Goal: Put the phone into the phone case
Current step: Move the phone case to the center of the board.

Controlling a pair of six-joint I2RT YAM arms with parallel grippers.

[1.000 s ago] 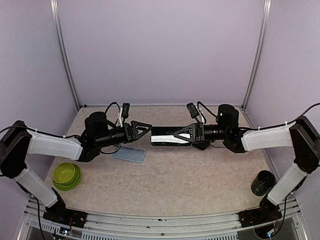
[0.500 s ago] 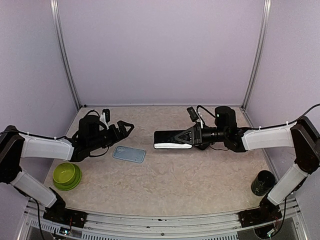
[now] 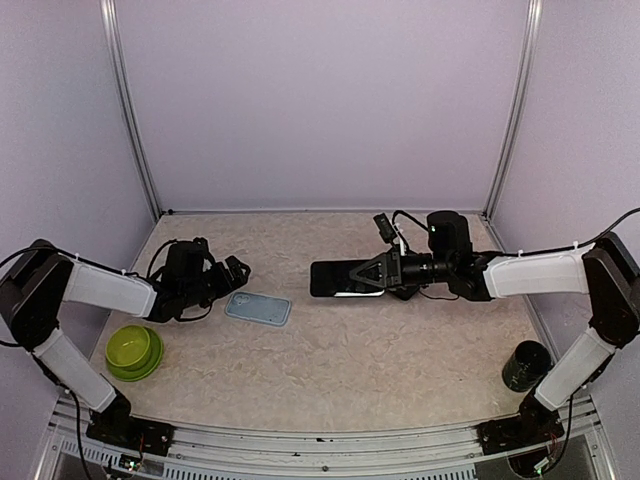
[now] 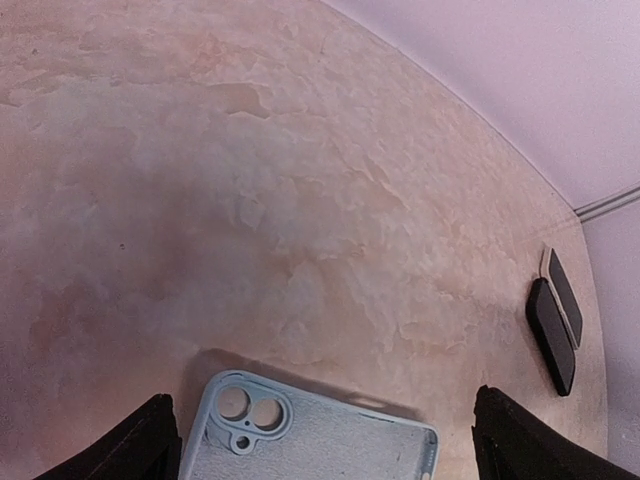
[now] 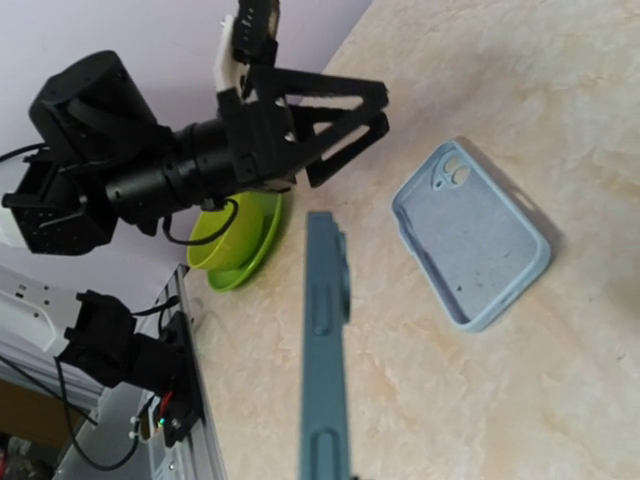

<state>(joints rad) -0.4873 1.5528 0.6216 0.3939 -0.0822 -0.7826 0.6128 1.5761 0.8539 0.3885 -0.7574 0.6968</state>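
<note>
Centre of the overhead view, your right gripper (image 3: pixel 358 277) is clenched on the phone (image 3: pixel 328 278), held above the table. At left, your left gripper (image 3: pixel 236 271) gapes wide and empty — beside the phone case (image 3: pixel 258 308), lying flat.

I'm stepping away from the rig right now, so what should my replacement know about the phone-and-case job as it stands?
Left gripper: open, empty, close to the phone case, not touching it.
Right gripper: shut on the phone, held above the table, to the right of the case.
Phone case: flat on the table, hollow side up, empty.
Done: phone picked up.
Left: bring the phone over the case and press it in.
</note>
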